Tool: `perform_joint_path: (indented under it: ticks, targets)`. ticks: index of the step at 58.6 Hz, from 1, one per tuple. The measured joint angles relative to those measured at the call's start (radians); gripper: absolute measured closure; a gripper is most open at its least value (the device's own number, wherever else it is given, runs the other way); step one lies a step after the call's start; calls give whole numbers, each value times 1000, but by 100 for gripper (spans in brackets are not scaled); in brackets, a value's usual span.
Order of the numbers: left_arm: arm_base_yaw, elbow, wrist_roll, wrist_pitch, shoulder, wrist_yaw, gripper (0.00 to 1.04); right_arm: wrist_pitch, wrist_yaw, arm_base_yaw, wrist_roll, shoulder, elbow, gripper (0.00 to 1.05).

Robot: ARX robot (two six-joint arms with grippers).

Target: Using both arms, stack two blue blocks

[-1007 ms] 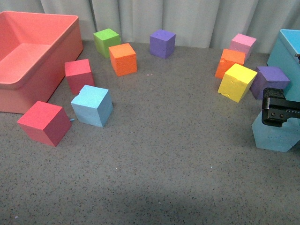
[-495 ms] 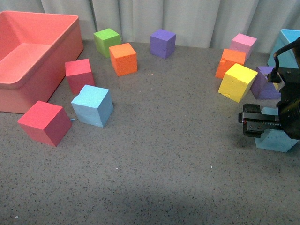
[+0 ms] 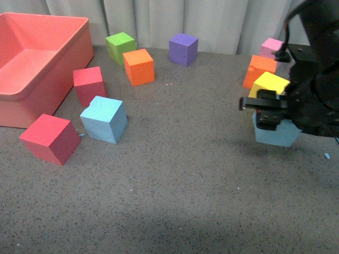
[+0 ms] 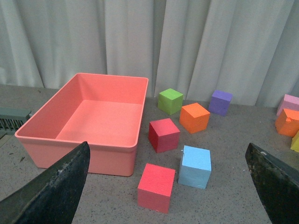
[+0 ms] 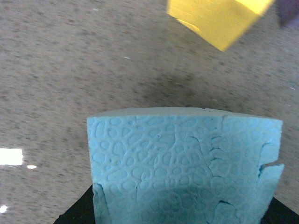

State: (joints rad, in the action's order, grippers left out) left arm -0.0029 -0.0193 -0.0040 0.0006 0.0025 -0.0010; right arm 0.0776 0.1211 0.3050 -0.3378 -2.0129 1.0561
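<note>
My right gripper (image 3: 271, 119) is shut on a pitted light-blue block (image 3: 275, 133) and holds it above the table at the right, in front of the yellow cube. That block (image 5: 184, 165) fills the right wrist view, its cracked face toward the camera. The smoother blue block (image 3: 104, 119) rests on the table at the left, between two red cubes; it also shows in the left wrist view (image 4: 195, 166). My left gripper (image 4: 170, 186) is open and empty, its two black fingers (image 4: 56, 191) wide apart, well back from that block. The left arm is out of the front view.
A salmon bin (image 3: 39, 63) stands at the far left. Red cubes (image 3: 50, 138) (image 3: 89, 84), an orange cube (image 3: 139, 66), a green one (image 3: 121, 46) and a purple one (image 3: 183, 48) lie around. Yellow (image 3: 270, 83), orange and pink cubes sit behind my right arm.
My right arm has lifted the pitted blue block off the table and carried it leftward, now covering the teal bin and purple cube. The left block has not moved.
</note>
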Motion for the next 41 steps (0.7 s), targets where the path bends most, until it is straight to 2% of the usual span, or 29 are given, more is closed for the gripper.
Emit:
perform_joint_path:
  ticks: [19,39,41]
  targets:
    - [0,0,0,0,0,0,7,103,-19,145,-70,-198,270,58]
    - [0,0,0,0,0,0,7,218,-10,178,-71,-336,455,59]
    - [0,0,0,0,0,0,7,225,-10,178,-69,-339,460,53]
